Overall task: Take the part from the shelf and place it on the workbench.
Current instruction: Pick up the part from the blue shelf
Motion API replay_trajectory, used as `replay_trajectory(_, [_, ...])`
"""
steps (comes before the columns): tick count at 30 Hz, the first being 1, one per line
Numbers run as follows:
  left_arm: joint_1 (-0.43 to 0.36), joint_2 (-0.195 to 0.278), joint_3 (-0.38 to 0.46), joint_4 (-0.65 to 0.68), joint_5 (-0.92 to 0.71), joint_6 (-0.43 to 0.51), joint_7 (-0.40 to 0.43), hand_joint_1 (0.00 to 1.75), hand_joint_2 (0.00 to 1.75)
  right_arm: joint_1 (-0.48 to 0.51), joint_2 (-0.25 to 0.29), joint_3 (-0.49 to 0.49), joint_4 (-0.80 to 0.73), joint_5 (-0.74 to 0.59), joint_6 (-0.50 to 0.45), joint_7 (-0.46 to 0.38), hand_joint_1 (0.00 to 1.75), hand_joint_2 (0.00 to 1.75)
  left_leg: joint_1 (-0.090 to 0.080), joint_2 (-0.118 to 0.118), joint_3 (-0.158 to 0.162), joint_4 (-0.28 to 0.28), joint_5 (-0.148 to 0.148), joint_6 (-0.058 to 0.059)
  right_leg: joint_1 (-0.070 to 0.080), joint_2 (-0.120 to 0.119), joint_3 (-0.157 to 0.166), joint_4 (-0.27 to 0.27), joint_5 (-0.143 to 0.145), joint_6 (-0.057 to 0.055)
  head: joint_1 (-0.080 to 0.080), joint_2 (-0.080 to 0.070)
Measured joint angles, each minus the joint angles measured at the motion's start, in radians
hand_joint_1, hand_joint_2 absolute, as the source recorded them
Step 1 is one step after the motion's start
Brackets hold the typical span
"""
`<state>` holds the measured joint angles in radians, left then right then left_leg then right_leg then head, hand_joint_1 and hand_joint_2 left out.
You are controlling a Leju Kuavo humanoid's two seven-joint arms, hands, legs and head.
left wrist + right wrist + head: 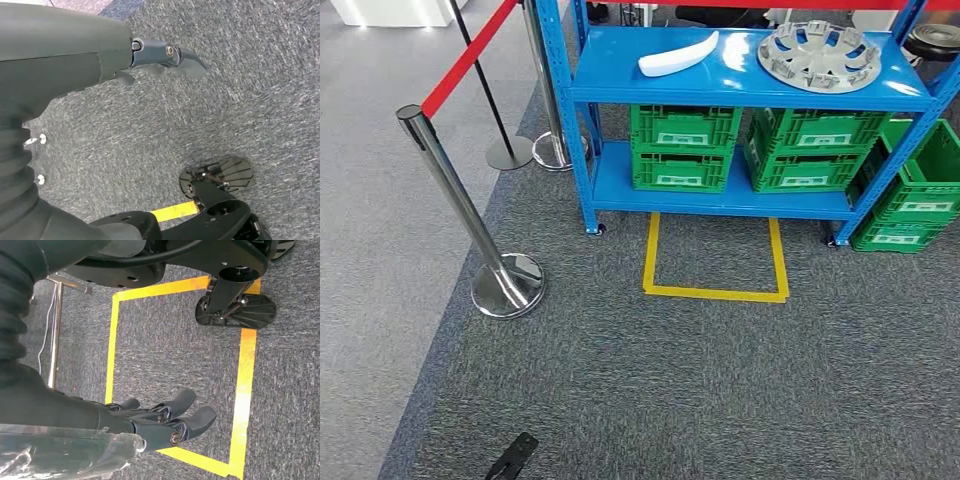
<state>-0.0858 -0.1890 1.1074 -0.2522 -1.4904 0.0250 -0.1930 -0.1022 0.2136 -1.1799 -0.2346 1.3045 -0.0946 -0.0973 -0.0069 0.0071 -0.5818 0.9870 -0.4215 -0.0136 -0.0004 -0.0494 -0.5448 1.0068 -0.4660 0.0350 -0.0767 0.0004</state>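
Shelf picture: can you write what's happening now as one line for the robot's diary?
stage: facing blue shelf | parts on top: white part, hubcap | left hand: open, over carpet | right hand: open, over carpet | part: not yet taken

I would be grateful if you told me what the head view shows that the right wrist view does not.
Head view alone: the blue shelf carrying a white curved part and a silver wheel cover, green crates below, and a chrome stanchion with red belt. Right wrist view alone: the right hand, fingers loosely together and holding nothing. Both: grey carpet and yellow tape marking a floor rectangle.
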Motion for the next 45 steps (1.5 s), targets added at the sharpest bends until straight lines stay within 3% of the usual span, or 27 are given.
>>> replay_trajectory(40, [0.0,0.005,0.008,0.003,-0.006,0.004,-0.005,0.0,1.75,0.0,0.0,0.0,0.0,-0.003,-0.002,0.002,0.0,1.75,0.0,0.0,0.0,0.0,0.0,0.0,0.0,0.0,0.0,0.0,0.0,0.0,0.0,0.0])
replay_trajectory(44, [0.0,0.005,0.008,0.003,-0.007,0.004,-0.016,0.0,1.75,0.0,0.0,0.0,0.0,-0.008,-0.002,-0.003,0.0,0.0,0.0,0.0,0.0,0.0,0.0,0.0,0.0,0.0,0.0,0.0,0.0,0.0,0.0,0.0])
replay_trajectory(45, [-0.001,0.005,0.008,0.003,-0.008,0.003,-0.017,0.0,1.75,0.0,0.0,0.0,0.0,-0.012,-0.001,-0.006,0.0,0.0,0.0,0.0,0.0,0.0,0.0,0.0,0.0,0.0,0.0,0.0,0.0,0.0,0.0,0.0])
